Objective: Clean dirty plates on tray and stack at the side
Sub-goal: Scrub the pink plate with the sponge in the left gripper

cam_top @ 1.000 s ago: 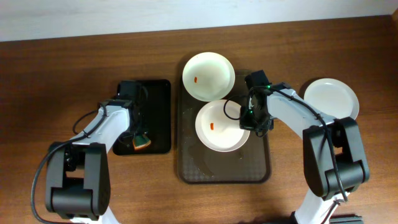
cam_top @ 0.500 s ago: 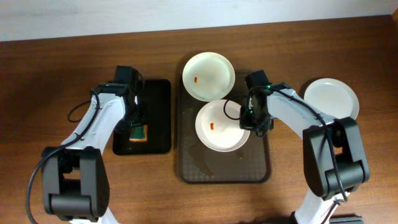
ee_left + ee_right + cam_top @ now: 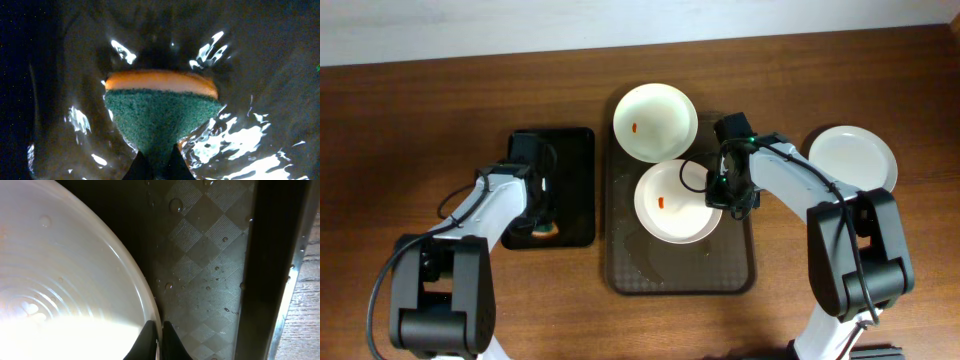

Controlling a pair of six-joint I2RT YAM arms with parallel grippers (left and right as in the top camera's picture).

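While the left pincer [image 3: 540, 222] hangs over the near end of the black tray [image 3: 570, 160], its 2 fingers are pressed onto a sponge [image 3: 548, 232], green scouring face toward the wrist camera and an orange layer behind it. From the left wrist, the sponge [image 3: 162, 107] fans out wide from the narrow end nipped by the left pincer [image 3: 157, 165], and the black tray [image 3: 60, 60] under it glistens with wet patches.

On the bench [image 3: 420, 120], the brown tray [image 3: 680, 270] sits in the middle and carries 2 plates. The far plate [image 3: 655, 122] lies over the tray's far rim and has a small orange-red smear left of its centre. The near plate [image 3: 677, 202] rests mid-tray, just beside the far one, with its own smear near the middle. The right pincer [image 3: 726, 200] is at this plate's right edge; from the right wrist the fingers of the right pincer [image 3: 156, 339] are nearly together, pinching the white rim of the near plate [image 3: 60, 280] between them, above the brown tray's checked, water-beaded floor [image 3: 210, 270].

A 3rd plate [image 3: 852, 160] lies on the bench to the right, well apart from the tray, showing no smear
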